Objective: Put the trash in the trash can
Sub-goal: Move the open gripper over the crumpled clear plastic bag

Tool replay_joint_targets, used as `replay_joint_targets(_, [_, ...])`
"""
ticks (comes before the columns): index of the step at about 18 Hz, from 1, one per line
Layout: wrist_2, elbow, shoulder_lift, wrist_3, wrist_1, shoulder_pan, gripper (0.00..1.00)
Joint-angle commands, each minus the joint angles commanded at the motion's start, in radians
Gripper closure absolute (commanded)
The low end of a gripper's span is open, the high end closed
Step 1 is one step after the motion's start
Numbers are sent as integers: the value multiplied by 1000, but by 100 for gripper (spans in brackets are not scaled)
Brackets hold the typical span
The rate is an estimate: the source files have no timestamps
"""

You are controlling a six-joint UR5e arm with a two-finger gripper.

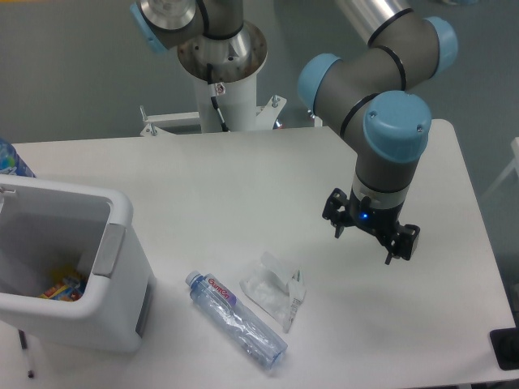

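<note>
- The claw (371, 235) hangs over the table (243, 170) at about 3 o'clock, with its two fingers spread apart and nothing between them.
- The wrapper (272, 292) lies flat near 6 o'clock, and the bottle (235, 318) lies on its side just beside it, toward 7 o'clock. They sit so close that I cannot tell whether they touch.
- The bin (61, 267) stands at 9 o'clock, well apart from both, with something colourful already inside.
- Risk: the wrapper looks thin and limp, so the fingers may close on the tabletop and miss it.
- Risk: the bottle is round, so a nudge could roll it toward the near table edge.
- Nothing stands between the claw and the trash.
- The near wall of the bin must be cleared.
</note>
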State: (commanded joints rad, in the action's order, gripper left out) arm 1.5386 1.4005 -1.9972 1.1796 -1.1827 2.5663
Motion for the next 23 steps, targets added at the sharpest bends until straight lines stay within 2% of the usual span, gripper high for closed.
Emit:
replay_joint_targets(7, [-11, -2, 0, 2, -2, 0, 0])
replay_joint_targets(8, [-17, 0, -2, 2, 12, -2, 0])
replay_joint_targets(10, [-61, 34, -3, -35, 102, -5, 0])
replay_joint_targets(12, [-71, 87, -15, -153, 239, -17, 0])
replay_joint_targets(13, [-69, 100, -24, -194, 289, -34, 0])
replay_joint_targets(14, [-68, 106, -28, -213, 310, -43, 0])
replay_joint_targets(20, [-71, 185, -23, -216, 327, -95, 0])
replay_joint_targets(23, [-75, 260, 18, -224, 325, -118, 0])
